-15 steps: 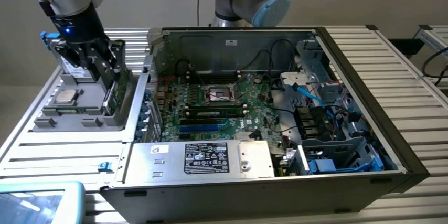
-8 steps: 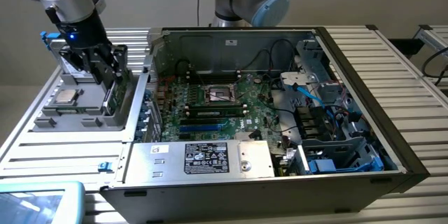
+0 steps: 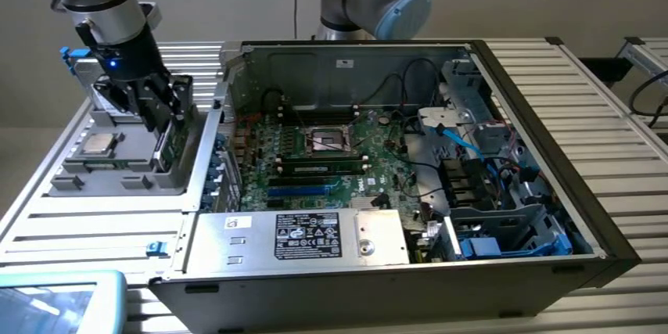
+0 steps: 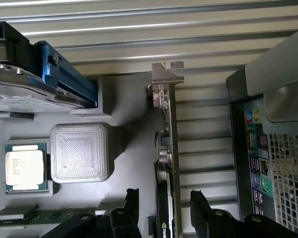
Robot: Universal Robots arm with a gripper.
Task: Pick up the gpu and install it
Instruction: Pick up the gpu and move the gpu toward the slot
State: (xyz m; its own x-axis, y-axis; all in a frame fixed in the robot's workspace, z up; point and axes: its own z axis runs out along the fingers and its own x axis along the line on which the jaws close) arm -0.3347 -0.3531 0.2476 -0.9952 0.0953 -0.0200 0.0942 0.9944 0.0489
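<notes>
End effector (image 4: 164,218), jaws apart, astride one gpu (image 4: 169,119)

The gpu (image 4: 172,139) shows a green card edge and a silver metal bracket; the end effector (image 4: 161,220) is matte black; the grey plastic tray (image 4: 129,114) carries a pale, fine-ridged square block (image 4: 79,151), a silver-lidded, green-rimmed processor chip (image 4: 24,167) and a blue clamp (image 4: 64,74); the table (image 4: 164,34) is silver-ribbed.

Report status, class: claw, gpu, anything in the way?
Claw open, jaws either side of gpu. Gpu upright in grey holder, outside the case. Nothing seen blocking the grip.
</notes>
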